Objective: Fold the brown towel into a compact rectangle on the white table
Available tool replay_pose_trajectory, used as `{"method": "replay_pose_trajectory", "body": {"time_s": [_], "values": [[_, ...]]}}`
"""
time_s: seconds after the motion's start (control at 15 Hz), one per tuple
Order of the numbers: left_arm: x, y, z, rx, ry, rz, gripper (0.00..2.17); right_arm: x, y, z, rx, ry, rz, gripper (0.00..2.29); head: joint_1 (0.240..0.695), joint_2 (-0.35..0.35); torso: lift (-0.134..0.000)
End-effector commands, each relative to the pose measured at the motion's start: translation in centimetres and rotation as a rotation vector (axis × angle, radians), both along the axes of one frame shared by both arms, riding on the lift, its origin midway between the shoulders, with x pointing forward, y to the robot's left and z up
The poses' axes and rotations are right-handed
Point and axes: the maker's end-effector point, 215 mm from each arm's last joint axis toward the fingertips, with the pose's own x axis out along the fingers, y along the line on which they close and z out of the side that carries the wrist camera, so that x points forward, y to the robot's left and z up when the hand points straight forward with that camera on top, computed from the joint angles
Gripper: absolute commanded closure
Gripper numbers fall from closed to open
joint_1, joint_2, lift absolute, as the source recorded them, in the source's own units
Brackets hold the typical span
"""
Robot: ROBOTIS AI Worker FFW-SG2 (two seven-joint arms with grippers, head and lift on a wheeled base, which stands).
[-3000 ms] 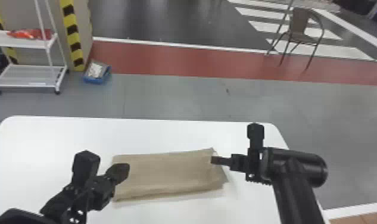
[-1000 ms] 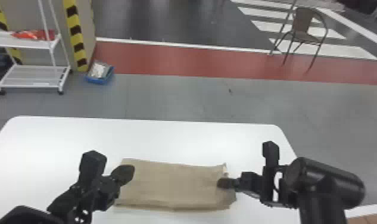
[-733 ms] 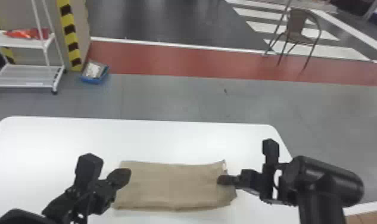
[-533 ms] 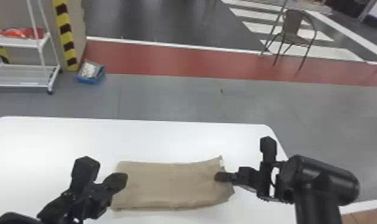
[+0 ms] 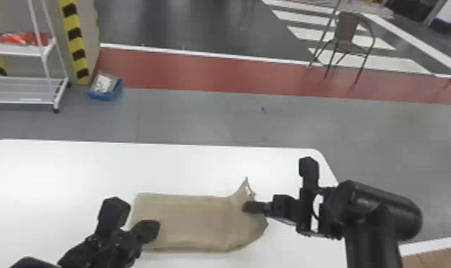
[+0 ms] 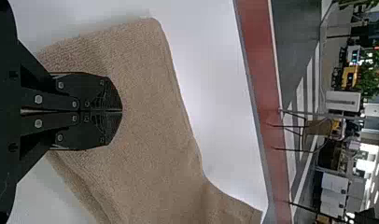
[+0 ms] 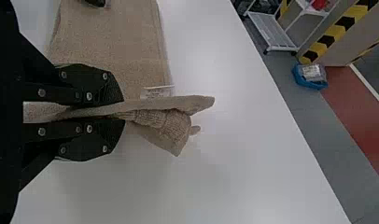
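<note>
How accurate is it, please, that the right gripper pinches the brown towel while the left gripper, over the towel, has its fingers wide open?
The left gripper, over the towel, is shut, not open, as the left wrist view shows; the right gripper does pinch the towel.

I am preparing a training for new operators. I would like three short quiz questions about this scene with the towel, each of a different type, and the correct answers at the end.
1. True or false: the right gripper pinches one end of the brown cloth towel.
2. On the floor beside the white shelf rack stands a small open container. Its colour: (a) green, (b) blue, (c) orange?
3. Fill in: the left gripper is ____ (open or shut).

Key: 1 true; 2 b; 3 shut.
</note>
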Motion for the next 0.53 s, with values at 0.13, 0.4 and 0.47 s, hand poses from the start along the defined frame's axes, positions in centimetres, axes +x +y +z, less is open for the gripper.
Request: {"method": "replay_pose_trajectory", "body": {"time_s": [0.13, 0.4, 0.47], "values": [[0.0, -0.9, -1.3, 0.012, 0.015, -0.011, 1.74, 0.3, 2.7, 1.4, 0.023, -0.018, 0.047, 1.02, 0.695, -0.230, 0.000], [-0.2, -1.4, -1.5, 0.022, 0.013, -0.015, 1.73, 0.4, 5.8, 4.4, 0.058, -0.044, 0.099, 1.02, 0.695, -0.208, 0.000], [-0.4, -1.4, -1.6, 0.024, 0.014, -0.017, 1.73, 0.8, 7.0, 5.0, 0.072, -0.057, 0.114, 1.02, 0.695, -0.202, 0.000]]}}
